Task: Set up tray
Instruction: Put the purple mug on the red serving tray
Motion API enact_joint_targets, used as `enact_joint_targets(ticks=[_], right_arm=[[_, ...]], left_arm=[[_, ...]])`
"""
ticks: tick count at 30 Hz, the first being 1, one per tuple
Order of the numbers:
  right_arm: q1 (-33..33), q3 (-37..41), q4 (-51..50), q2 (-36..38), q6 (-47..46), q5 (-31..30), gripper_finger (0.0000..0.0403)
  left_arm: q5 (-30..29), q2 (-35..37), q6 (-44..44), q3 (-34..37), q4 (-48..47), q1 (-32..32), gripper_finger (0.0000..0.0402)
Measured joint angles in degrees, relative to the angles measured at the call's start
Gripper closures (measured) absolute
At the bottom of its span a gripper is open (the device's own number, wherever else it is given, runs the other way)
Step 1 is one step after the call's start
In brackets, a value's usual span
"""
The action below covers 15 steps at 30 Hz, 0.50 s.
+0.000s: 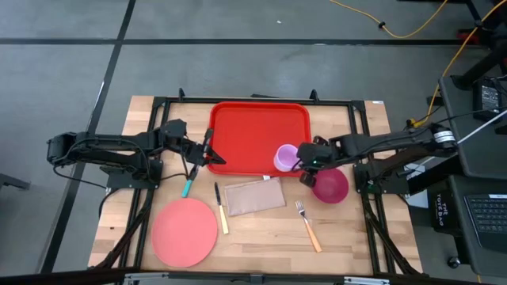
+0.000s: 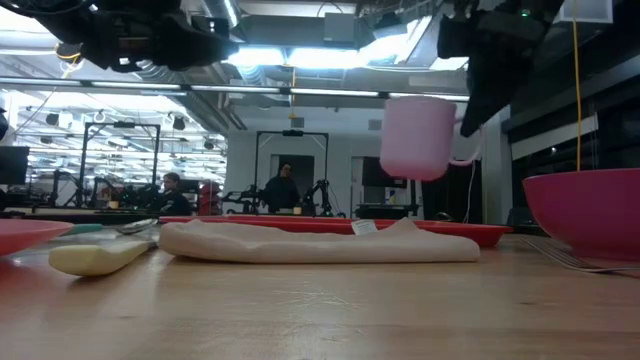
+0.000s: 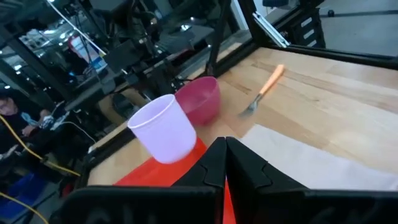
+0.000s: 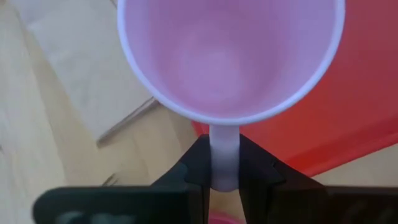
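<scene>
**Red tray waits as the cup comes over**

Red plastic, the tray [image 1: 257, 136] lies at the far middle of the desk [image 1: 348, 229]. At its left edge the left pincer [image 1: 212, 156] hovers closed and empty, high above it. The right pincer [image 1: 303, 164] grips the cup [image 1: 285, 157] by its handle over the tray's right corner, likely to set it down. Only the low view shows the cup hanging clear; the right wrist view shows the pinched handle.
</scene>
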State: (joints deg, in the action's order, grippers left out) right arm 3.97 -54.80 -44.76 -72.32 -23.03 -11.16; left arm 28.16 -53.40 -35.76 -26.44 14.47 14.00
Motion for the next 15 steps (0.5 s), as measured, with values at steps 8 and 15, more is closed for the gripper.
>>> enact_joint_targets(ticks=[8,15], right_arm=[[-0.42,0.08,1.59,0.64,-0.44,-0.92,0.0347],[-4.53,-3.17,2.17,-0.08,0.86,6.62,0.0347]], left_arm=[[-6.95,-0.22,-1.52,0.00,0.79,0.00,0.0392],[-16.33,-1.09,-1.29,0.00,1.07,-0.02,0.0355]])
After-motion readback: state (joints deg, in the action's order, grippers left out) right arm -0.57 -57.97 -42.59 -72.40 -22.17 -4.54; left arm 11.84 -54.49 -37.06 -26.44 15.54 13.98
